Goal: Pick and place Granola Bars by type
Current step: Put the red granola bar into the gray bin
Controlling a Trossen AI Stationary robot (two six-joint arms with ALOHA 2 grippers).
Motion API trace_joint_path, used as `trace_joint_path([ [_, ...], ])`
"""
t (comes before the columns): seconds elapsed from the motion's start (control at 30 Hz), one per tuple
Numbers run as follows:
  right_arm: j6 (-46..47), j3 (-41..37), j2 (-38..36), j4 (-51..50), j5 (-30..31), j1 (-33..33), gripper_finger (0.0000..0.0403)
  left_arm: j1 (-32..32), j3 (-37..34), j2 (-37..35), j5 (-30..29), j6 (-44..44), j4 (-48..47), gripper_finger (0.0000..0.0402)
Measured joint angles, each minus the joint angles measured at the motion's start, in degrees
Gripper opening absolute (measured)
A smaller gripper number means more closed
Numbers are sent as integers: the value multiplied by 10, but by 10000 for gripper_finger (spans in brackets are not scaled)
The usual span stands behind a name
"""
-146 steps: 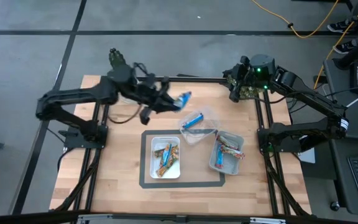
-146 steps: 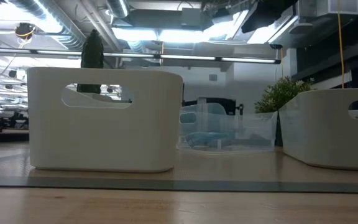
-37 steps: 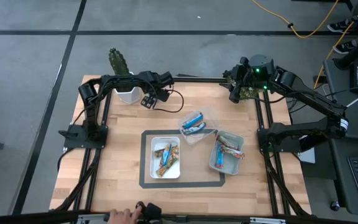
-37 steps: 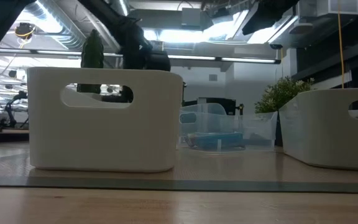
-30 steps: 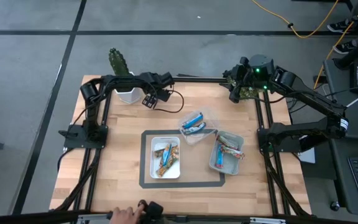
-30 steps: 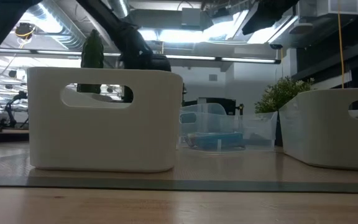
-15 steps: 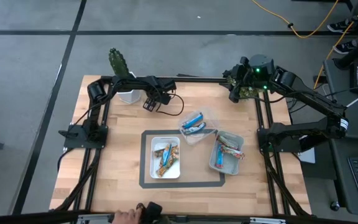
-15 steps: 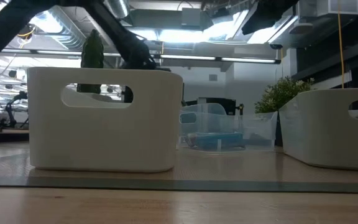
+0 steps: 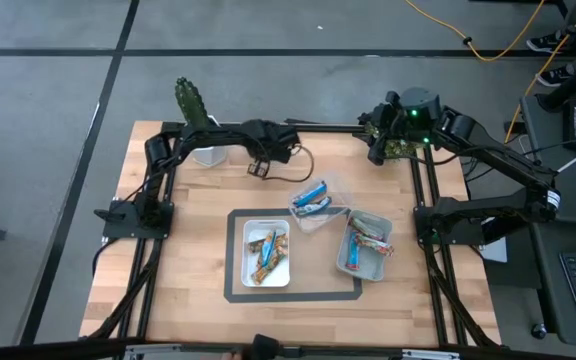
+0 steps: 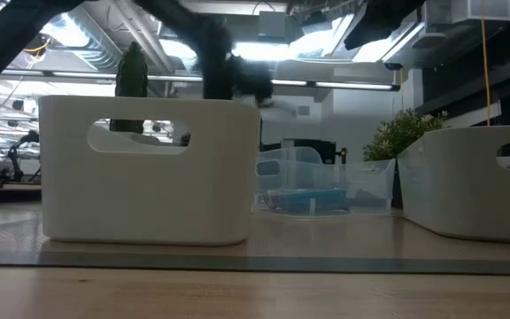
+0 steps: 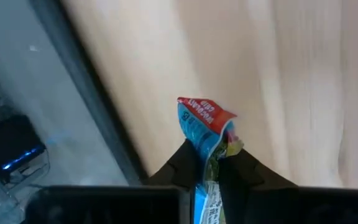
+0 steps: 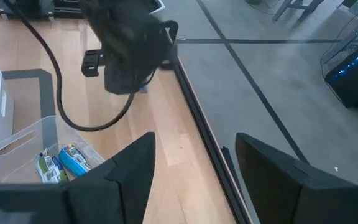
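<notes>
My left gripper [image 11: 209, 163] pinches a blue-red bar [image 11: 205, 124] mid-wrapper | light, slippery, crinkly foil | right gripper [image 12: 194, 158] parked, fingers apart

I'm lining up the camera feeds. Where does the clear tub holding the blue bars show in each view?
High view: clear tub just right of table centre.
Low view: middle of the picture, far back.
Left wrist view: not in it; only the gripped granola bar.
Right wrist view: lower left corner.
Shared landmark: left arm.
</notes>
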Motion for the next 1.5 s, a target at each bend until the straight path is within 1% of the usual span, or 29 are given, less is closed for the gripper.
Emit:
trace_joint_path([
  [0.17,-5,0,7,-9,0,0,224,-20,149,-10,12,-60,-34,38],
  [0.3,-16,0,9,-40,4,0,224,-30,296,-22,17,-124,-60,30],
  [0.4,-17,0,9,-57,4,-1,224,-34,392,-45,50,-186,-63,26],
  [0.5,-29,0,9,-58,4,-1,224,-35,450,-75,96,-247,-61,29],
  [0.6,-40,0,9,-51,-7,-1,224,-36,441,-120,139,-274,-47,30],
  [0.73,-48,0,7,-43,-22,-1,224,-42,436,-160,164,-317,-63,26],
  [0.83,-72,0,0,-42,-83,-1,224,-57,436,-173,198,-331,-63,27],
  [0.9,-82,0,-3,-23,-131,-1,224,-71,436,-175,223,-329,-59,28],
  [1.0,-86,0,-1,34,-214,-6,224,-93,436,-166,262,-300,-41,27],
  [1.07,-78,0,8,94,-247,-7,224,-104,436,-150,270,-293,-15,26],
  [1.2,-58,0,44,190,-239,-7,224,-118,434,-114,271,-278,35,28],
  [1.33,-35,0,78,252,-254,-7,234,-118,434,-94,267,-270,56,27],
  [1.5,-28,0,88,274,-284,-7,251,-118,435,-90,266,-270,60,28],
])
